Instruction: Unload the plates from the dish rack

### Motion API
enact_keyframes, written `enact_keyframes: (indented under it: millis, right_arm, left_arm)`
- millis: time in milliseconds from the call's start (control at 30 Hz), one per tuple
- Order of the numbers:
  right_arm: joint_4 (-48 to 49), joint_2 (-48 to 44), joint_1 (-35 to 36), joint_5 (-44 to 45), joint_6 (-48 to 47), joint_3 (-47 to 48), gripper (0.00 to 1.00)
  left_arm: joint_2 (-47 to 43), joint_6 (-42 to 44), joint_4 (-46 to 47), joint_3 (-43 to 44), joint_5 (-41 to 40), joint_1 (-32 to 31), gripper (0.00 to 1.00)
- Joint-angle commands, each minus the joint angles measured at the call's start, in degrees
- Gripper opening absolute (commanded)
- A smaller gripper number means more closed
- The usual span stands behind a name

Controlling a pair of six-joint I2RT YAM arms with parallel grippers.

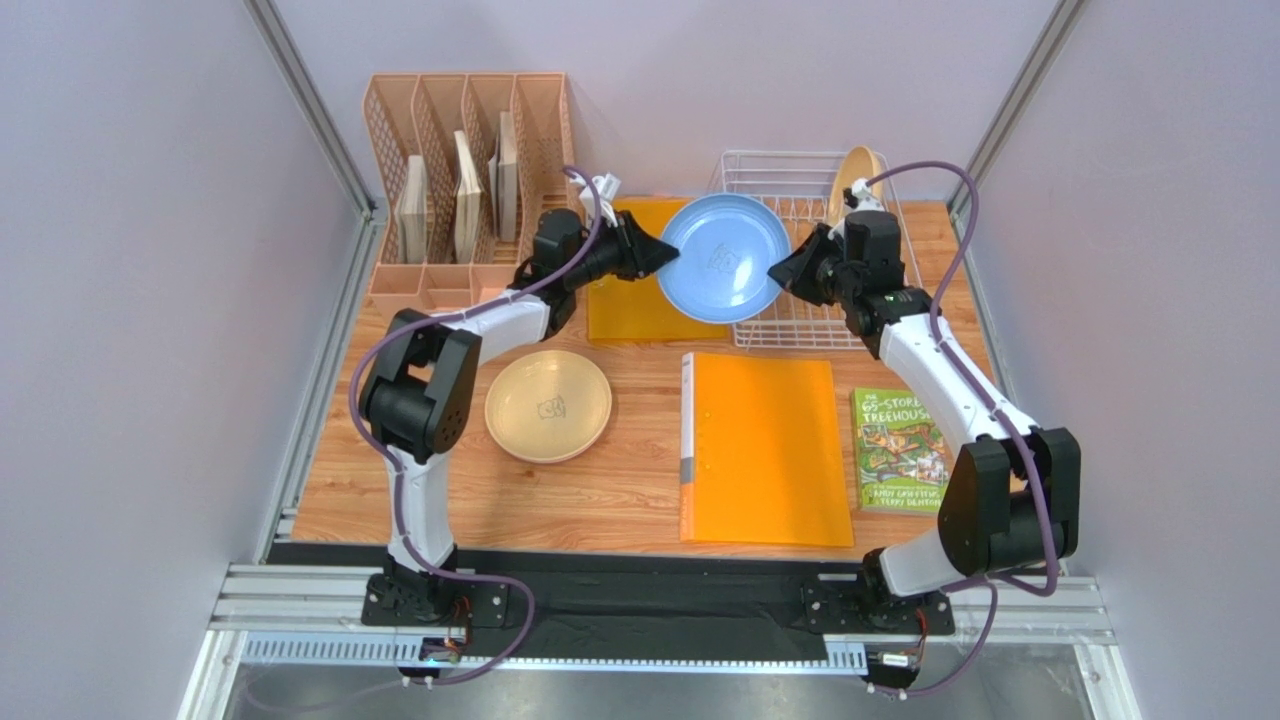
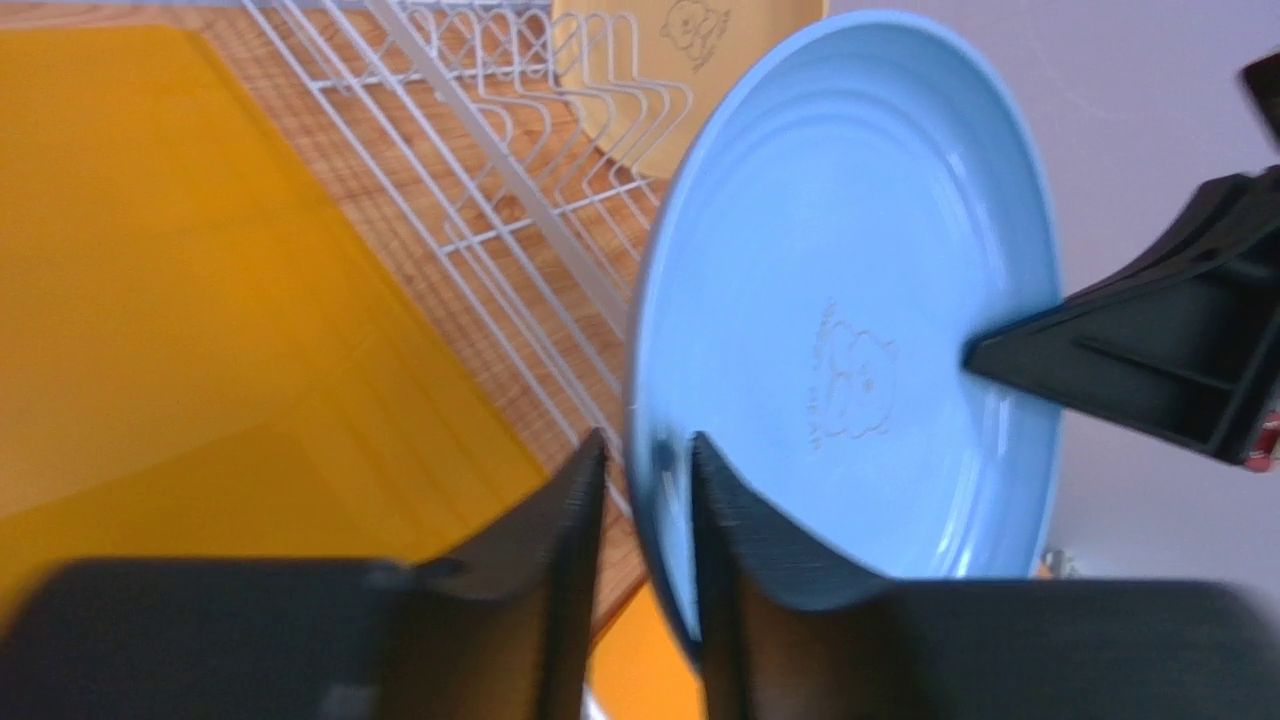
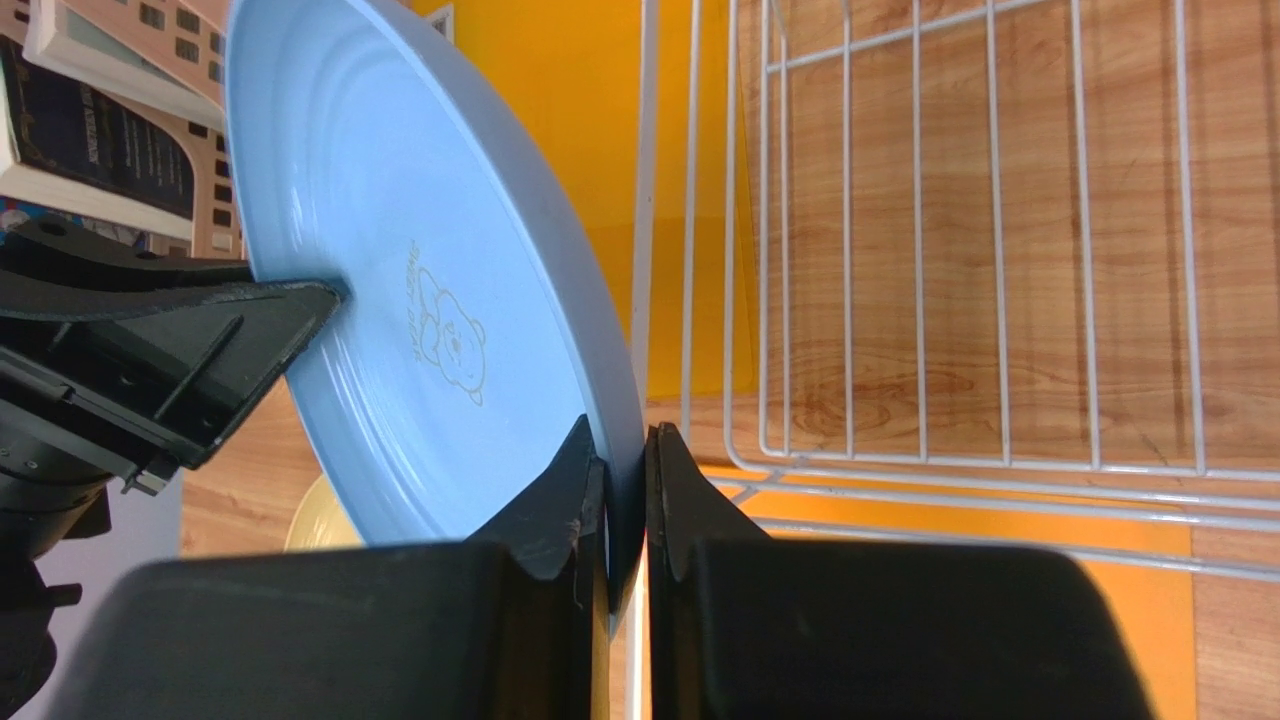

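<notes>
Blue plate (image 1: 724, 258) hangs in the air between the two arms, lifted clear of the dish rack (image 1: 766, 177). That looks like a handover in the making. The right gripper (image 3: 621, 450) is pinched tight on the rim nearest it, both fingers flat against the plate. The left gripper (image 2: 646, 458) straddles the opposite rim. One finger (image 2: 736, 540) touches, but a sliver of gap shows on the other side, so I can't call it clamped.

The plate runs straight out ahead of each hand, its edge slotted between the jaws, and the grippers face one another across it. Back behind the left gripper, toward its base, a cream plate (image 1: 549, 405) lies flat on the table. That's likely the stacking spot, and the left arm is far nearer.

An orange mat (image 1: 624, 315) lies beneath the blue plate. A tan plate (image 1: 857, 173) stands in the rack beyond the right gripper. If the right lets go before the left bites, the plate drops.
</notes>
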Motion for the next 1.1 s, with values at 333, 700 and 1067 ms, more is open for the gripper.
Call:
enact_keyframes:
  millis: [333, 700, 1067]
  right_arm:
    - [1.70, -3.62, -1.01, -0.63, -2.47, 1.02, 0.75]
    - [-5.18, -3.99, -3.47, 24.42, -12.50, 7.43, 0.88]
    - [-3.51, 6.56, -4.44, 36.04, -18.48, 17.71, 0.88]
  left_arm:
    - [-13.19, 4.09, 0.02, -10.60, -7.10, 0.04, 0.00]
    - [-38.96, 7.09, -28.18, -27.48, -35.41, 0.13, 0.00]
    - [-53.64, 0.94, -37.52, -44.18, -45.88, 0.13, 0.00]
